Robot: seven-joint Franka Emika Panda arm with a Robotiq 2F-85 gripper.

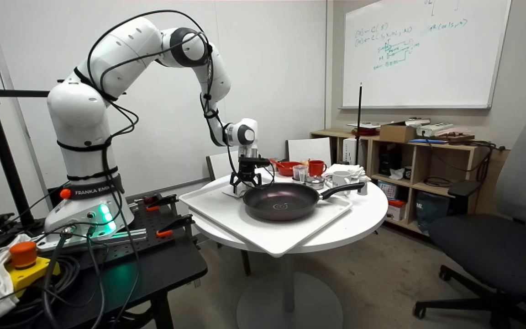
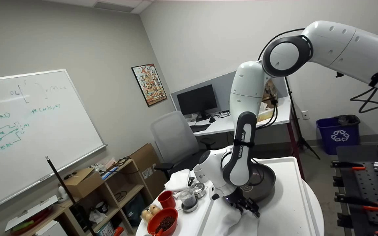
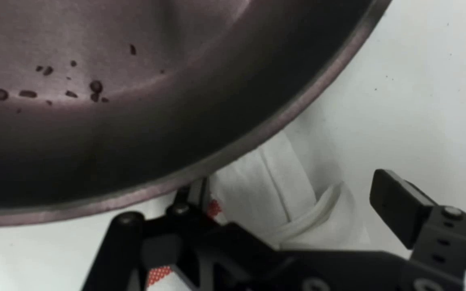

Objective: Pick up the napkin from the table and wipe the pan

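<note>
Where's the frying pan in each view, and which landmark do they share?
In an exterior view: the frying pan sits below centre, slightly right.
In an exterior view: the frying pan is right of centre, lower half, partly behind the arm.
Wrist view: the frying pan fills the upper left, cut off at top and left.
Shared landmark: the white tray under the frying pan.

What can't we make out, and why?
Crumpled white cloth napkin, wrist view: one end hidden by round dark frying pan, part by black gripper.
Dark specks in pan, wrist view: too small to identify.
Dark bits in round red bowl, in an exterior view: too blurred.
</note>
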